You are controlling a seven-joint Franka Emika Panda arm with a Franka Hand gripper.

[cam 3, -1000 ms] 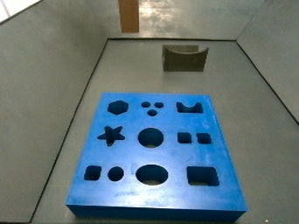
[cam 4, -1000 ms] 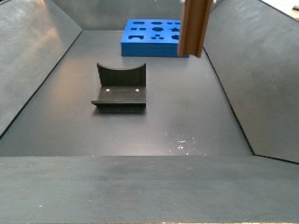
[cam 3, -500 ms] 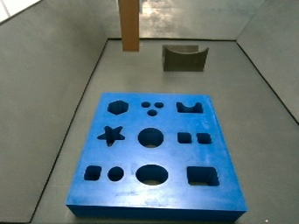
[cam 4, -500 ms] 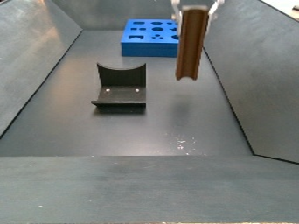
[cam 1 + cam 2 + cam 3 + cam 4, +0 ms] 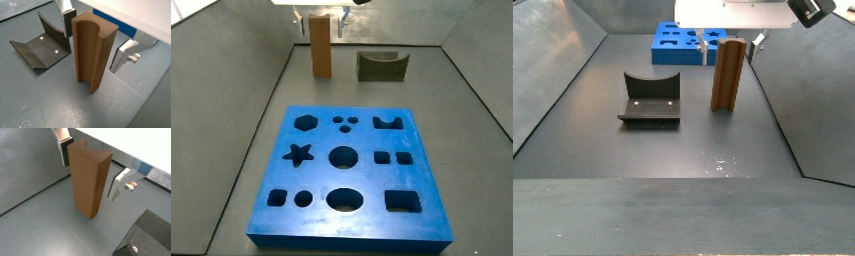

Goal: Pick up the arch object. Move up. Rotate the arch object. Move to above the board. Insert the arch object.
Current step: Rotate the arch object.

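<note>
The arch object (image 5: 727, 75) is a tan-brown elongated block, upright, its lower end on or just above the grey floor. It stands right of the fixture (image 5: 649, 100) and in front of the blue board (image 5: 667, 55). It also shows in a side view (image 5: 321, 55). My gripper (image 5: 734, 40) is at its top end. In both wrist views the silver fingers (image 5: 127, 52) (image 5: 64, 150) flank the block (image 5: 90, 55) (image 5: 87, 183), and my gripper (image 5: 93, 50) (image 5: 89, 181) is open around it. The block's top shows a curved groove.
The dark fixture (image 5: 381, 66) stands beside the block near the far wall and also shows in both wrist views (image 5: 40, 47) (image 5: 143, 238). The board (image 5: 358, 215) with dark cut-outs fills the near floor. Grey sloping walls enclose the floor on all sides.
The arch object has come straight down with my gripper, from high above the floor to floor level beside the fixture. The gripper body has come into both side views.
</note>
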